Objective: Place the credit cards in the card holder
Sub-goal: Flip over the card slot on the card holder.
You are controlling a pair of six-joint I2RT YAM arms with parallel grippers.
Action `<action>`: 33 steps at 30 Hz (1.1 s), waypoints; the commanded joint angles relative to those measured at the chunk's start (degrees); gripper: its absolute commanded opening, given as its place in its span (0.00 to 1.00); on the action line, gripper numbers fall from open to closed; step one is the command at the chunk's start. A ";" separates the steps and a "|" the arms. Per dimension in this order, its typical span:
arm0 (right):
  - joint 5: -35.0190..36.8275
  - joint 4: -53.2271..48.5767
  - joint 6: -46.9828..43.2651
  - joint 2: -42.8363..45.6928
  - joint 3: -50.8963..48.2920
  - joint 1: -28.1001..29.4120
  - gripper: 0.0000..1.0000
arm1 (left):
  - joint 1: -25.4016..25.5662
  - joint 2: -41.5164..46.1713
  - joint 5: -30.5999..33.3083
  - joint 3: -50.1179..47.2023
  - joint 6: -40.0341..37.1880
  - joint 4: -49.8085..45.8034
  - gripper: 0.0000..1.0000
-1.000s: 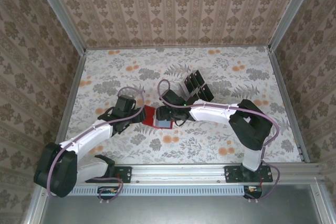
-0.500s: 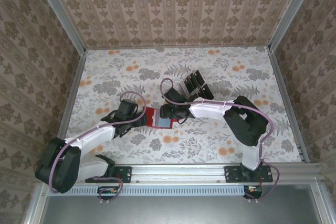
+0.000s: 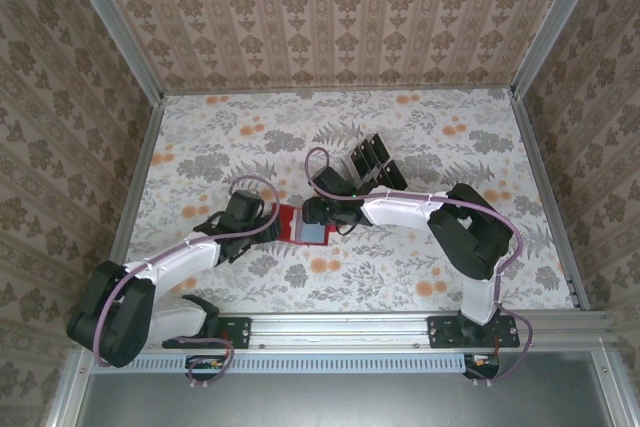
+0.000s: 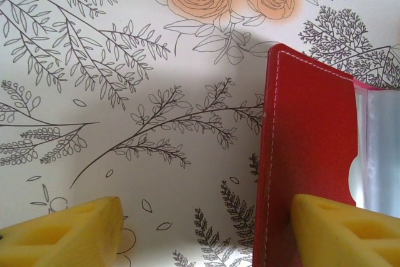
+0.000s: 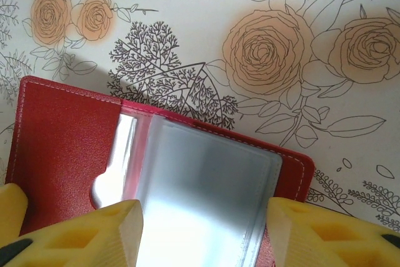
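- In the left wrist view, the left gripper (image 4: pixel 200 229) is hanging low at the 9 o'clock edge of the wallet (image 4: pixel 306 154), with its jaws spread wide and pinching nothing.
- Its left finger (image 4: pixel 69 232) is sitting over the bare table (image 4: pixel 125 42). Its right finger (image 4: pixel 344 229) is lying across the red flap, and whether it is touching the leather cannot be told.
- In the top view, the wallet is lying open and flat near the table's middle, with the red flap at 9 o'clock and the clear sleeve (image 5: pixel 206 179) at 3 o'clock.
- The right gripper (image 5: pixel 203 236) is reaching in from the wallet's 3 o'clock side and hovering over the sleeve. Its jaws are standing apart, with one finger at each side edge of the sleeve, and whether they are pressing on it cannot be told.
- The cards (image 3: pixel 372 161) are standing upright in a dark cluster at the wallet's 1 o'clock, apart from it and just beyond the right arm.
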State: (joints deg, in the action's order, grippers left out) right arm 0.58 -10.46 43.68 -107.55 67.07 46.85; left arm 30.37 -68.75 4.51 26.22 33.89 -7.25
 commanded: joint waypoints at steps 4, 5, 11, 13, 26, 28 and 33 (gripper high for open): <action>-1.64 -0.10 -0.88 -1.01 1.76 0.07 0.55 | 0.32 0.12 0.74 -0.80 1.18 0.15 0.72; -1.80 -0.14 -0.88 -1.40 2.00 0.03 0.55 | 0.30 0.15 0.75 -0.89 1.18 0.21 0.72; -2.89 -0.68 -1.08 -3.66 3.64 0.04 0.54 | 0.30 -0.15 0.62 -1.28 1.22 0.87 0.72; -3.10 -1.11 -1.12 -4.42 4.24 0.08 0.54 | 0.30 -0.22 0.63 -1.41 1.27 1.11 0.72; -9.32 3.70 4.80 -8.16 5.05 -0.19 0.57 | 0.30 0.45 -0.51 -2.89 0.99 3.14 0.72; -10.29 5.09 6.51 -8.56 4.88 -0.34 0.57 | 0.31 0.93 -0.40 -3.44 1.04 3.60 0.72; -11.70 9.14 10.69 -8.89 2.98 -0.71 0.57 | 0.35 3.57 -0.04 -4.20 0.45 3.73 0.72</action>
State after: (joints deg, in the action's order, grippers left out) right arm -8.56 -3.31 50.37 -114.63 71.42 46.33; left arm 30.35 -67.42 4.34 22.70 34.26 -4.51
